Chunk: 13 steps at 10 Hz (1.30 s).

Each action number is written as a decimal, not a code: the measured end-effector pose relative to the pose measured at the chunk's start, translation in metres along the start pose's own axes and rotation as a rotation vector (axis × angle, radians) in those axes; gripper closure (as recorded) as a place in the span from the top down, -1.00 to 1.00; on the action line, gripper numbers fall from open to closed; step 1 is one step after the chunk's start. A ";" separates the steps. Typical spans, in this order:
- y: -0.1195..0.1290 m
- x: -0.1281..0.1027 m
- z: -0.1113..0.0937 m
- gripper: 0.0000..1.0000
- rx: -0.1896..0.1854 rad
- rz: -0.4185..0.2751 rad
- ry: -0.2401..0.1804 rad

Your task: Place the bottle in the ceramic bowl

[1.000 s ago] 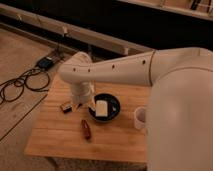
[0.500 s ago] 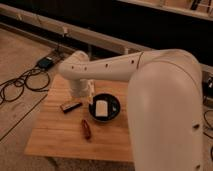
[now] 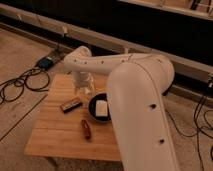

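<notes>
The black ceramic bowl (image 3: 93, 114) sits near the middle of the wooden table (image 3: 55, 135), with a white block-like thing (image 3: 102, 107) lying in it. My gripper (image 3: 83, 86) hangs from the arm's wrist just up and left of the bowl's rim, above the table. A pale, translucent upright shape is at the gripper. I cannot tell whether it is the gripper itself or something held, or how far the gripper is open. The arm's large white body (image 3: 140, 100) covers the bowl's right side.
A dark flat bar (image 3: 71, 105) lies left of the bowl. A reddish-brown oblong thing (image 3: 86, 129) lies in front of it. Cables and a small box (image 3: 46, 62) are on the floor at the left. A dark wall with a ledge runs behind the table.
The arm's body now fills less of the right side and hides the white cup seen earlier. The gripper has moved across and down but is still by the bowl's left rim.
</notes>
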 end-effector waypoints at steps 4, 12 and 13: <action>-0.017 -0.055 0.032 0.30 0.011 -0.055 -0.023; -0.024 -0.105 0.101 0.30 0.067 -0.133 0.009; -0.025 -0.106 0.105 0.24 0.070 -0.130 0.020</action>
